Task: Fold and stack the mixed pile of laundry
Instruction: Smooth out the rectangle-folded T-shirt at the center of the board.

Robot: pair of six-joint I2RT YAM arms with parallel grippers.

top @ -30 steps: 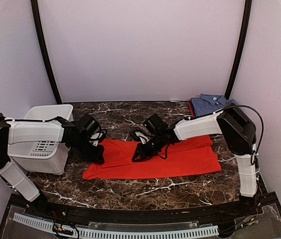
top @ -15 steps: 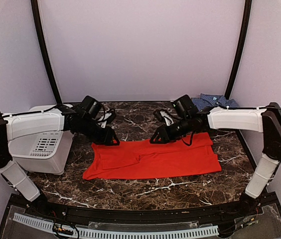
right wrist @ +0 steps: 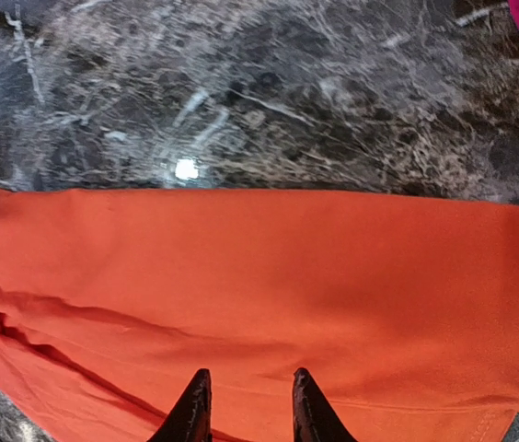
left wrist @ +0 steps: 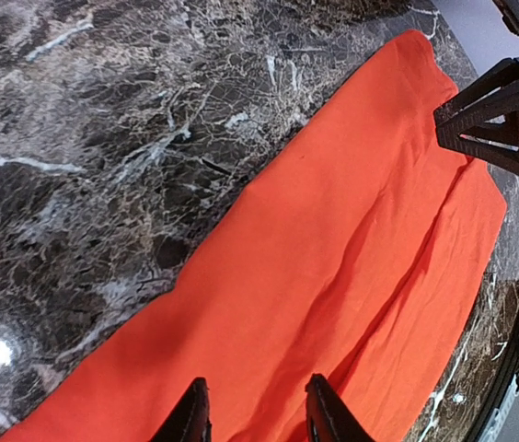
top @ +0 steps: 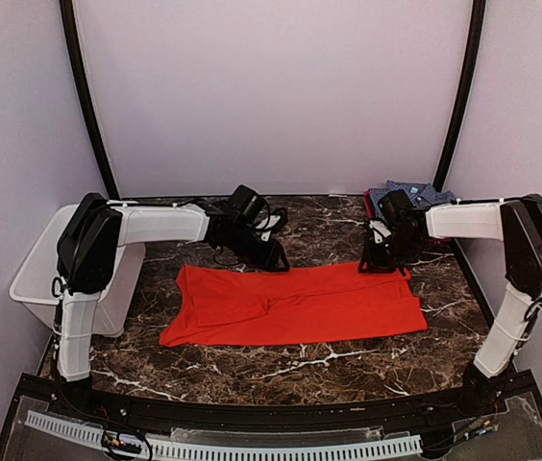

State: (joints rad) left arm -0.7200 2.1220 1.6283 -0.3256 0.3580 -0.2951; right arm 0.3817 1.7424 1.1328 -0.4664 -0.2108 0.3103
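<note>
The orange shirt (top: 295, 305) was spread flat at mid-frame — the checked shirt (top: 415, 195) was seen at upper right. The left claw (top: 277, 263) and right claw (top: 378, 266) were held parted and empty over the orange shirt's upper edge.

Markings, legible: none. Orange shirt (top: 300, 305), checked shirt (top: 415, 195), basket (top: 36, 279) and table (top: 300, 357): no readable text, label, brand, number or sign in any view.

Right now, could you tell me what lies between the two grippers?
Top view: only the far edge of the orange shirt and marble table lie between left gripper and right gripper.
</note>
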